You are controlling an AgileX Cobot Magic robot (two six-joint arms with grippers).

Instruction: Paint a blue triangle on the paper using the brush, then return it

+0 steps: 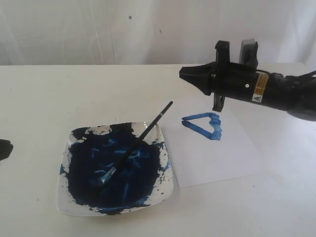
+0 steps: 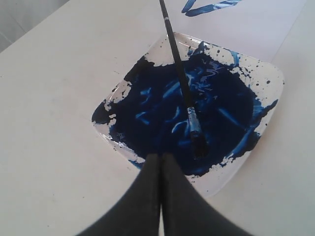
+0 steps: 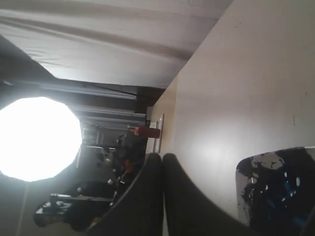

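Brush (image 1: 143, 134) resting in dish (image 1: 66, 202) | blue triangle (image 1: 216, 127) on paper (image 1: 217, 158) | right hand (image 1: 181, 74) closed, empty | left hand (image 2: 161, 156) closed, empty

In front of me, the cream surface (image 1: 49, 98) holds the blue-smeared white dish (image 1: 167, 186) and, just beside it, the paper (image 1: 217, 158), lying flat.

Right wrist cam: right gripper (image 3: 161, 160) jaws pressed together, nothing between them.
Cream tabletop (image 3: 246, 73) stretches beyond the fingers. A corner of the paint dish (image 3: 263, 162) is in frame, dark blue smear with pale bare patches. Past the table edge: bright round lamp (image 3: 37, 137), white drape (image 3: 123, 44), small red object (image 3: 146, 132), blurred dark clutter.
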